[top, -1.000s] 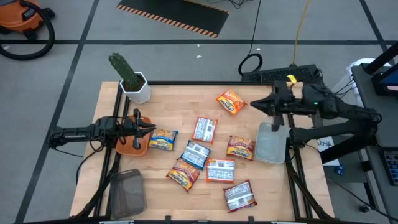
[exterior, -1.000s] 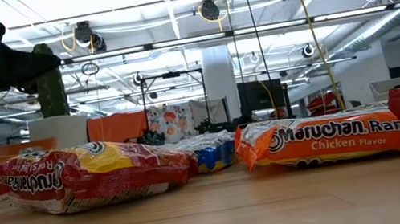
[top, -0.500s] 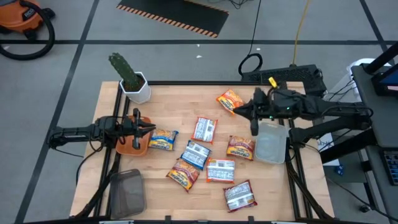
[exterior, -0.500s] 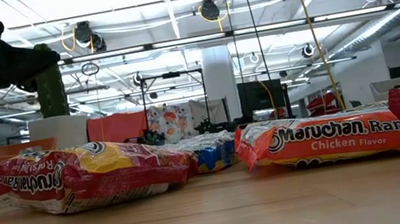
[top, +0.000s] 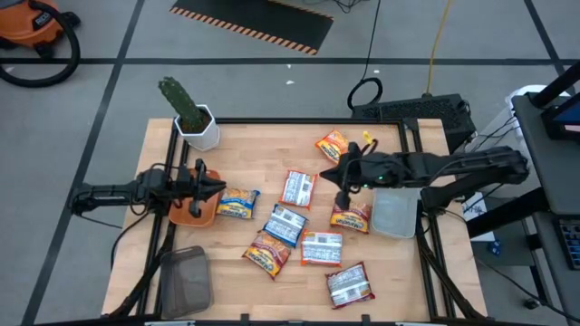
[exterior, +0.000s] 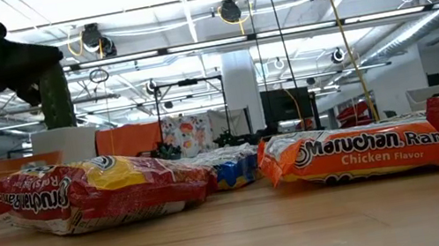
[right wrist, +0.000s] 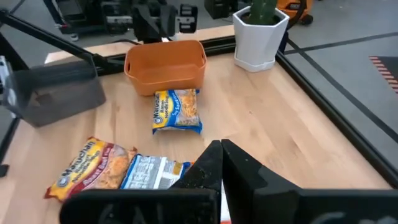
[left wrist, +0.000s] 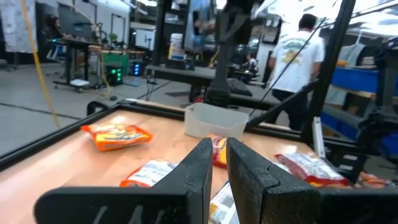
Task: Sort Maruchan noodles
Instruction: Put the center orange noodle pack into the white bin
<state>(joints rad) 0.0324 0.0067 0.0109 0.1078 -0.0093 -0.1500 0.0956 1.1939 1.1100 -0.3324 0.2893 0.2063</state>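
All 8 Maruchan noodles (top: 286,224) lie unsorted on the tabletop (top: 245,154) beside the orange bowl (top: 192,207); right end effector (top: 343,193) hovers, fingers together, empty.

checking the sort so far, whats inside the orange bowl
From the right wrist view the orange bowl looks empty, though its near wall hides the bottom. From above, the left gripper covers part of it.

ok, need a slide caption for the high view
Right gripper reaches over scattered Maruchan noodles on the table; left gripper waits above the orange bowl.
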